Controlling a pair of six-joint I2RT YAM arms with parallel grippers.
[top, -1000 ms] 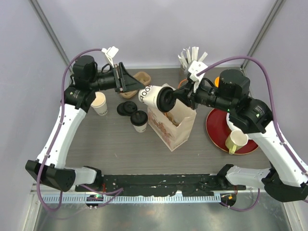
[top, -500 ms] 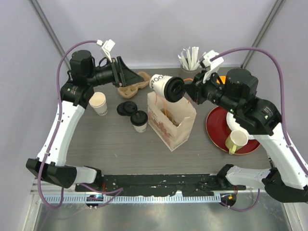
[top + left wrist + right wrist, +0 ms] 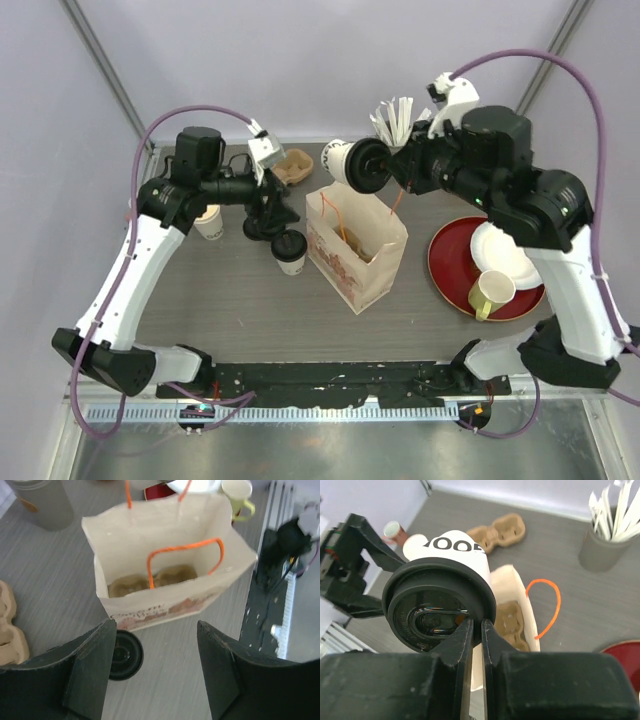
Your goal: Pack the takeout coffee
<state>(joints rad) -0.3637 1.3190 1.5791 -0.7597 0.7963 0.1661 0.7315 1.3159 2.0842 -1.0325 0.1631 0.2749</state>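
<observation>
Right hand (image 3: pixel 474 626) pinches the takeout coffee (image 3: pixel 342 160) by the rim of its black lid (image 3: pixel 427 612). The cup is tipped on its side in the air, just above the far edge of the open paper bag (image 3: pixel 356 252). Left hand (image 3: pixel 156 630) hangs spread and empty beside the bag, over the bench (image 3: pixel 230 300).

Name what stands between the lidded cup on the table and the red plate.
The open paper bag, between lidded cup and red plate; the top view shows it.
</observation>
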